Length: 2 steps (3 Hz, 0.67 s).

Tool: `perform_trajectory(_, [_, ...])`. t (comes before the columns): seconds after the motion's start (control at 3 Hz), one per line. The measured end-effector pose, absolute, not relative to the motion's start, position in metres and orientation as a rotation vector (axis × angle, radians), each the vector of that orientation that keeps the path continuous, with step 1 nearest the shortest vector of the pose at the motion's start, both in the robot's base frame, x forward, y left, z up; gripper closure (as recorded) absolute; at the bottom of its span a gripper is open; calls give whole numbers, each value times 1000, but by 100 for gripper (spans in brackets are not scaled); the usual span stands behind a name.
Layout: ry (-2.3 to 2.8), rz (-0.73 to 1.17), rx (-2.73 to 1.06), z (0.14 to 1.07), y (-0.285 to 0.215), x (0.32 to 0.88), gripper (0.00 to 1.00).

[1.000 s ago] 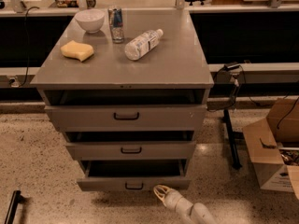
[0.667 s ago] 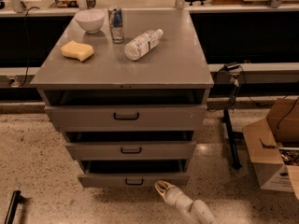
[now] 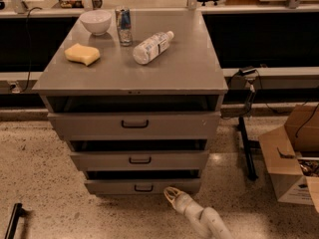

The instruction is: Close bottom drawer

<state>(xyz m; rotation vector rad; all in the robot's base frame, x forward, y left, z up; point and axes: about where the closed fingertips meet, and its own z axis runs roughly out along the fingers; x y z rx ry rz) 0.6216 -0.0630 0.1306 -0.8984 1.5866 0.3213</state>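
Observation:
The grey cabinet (image 3: 134, 78) has three drawers, all standing slightly open. The bottom drawer (image 3: 114, 186) is the slimmest, with a small black loop handle (image 3: 143, 187); a dark gap shows above its front panel. My gripper (image 3: 169, 192) comes up from the bottom right on a white arm (image 3: 204, 218). Its tip sits at the lower right of the bottom drawer's front, just right of the handle, touching or nearly touching the panel.
On the cabinet top are a white bowl (image 3: 95, 21), a can (image 3: 123, 26), a lying plastic bottle (image 3: 151, 47) and a yellow sponge (image 3: 82, 54). A cardboard box (image 3: 294, 156) stands on the floor at right, with a black stand (image 3: 246, 143) beside the cabinet.
The bottom drawer has slid inward; its front now stands less far out than before. My gripper has followed it toward the cabinet.

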Motion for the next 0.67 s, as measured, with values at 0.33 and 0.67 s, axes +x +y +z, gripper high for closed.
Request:
perform_trajectory(0.33, [1582,319,-903,133,-59,632,100])
perform_trajectory(0.67, [1571,333,-911,134,-54,634,100])
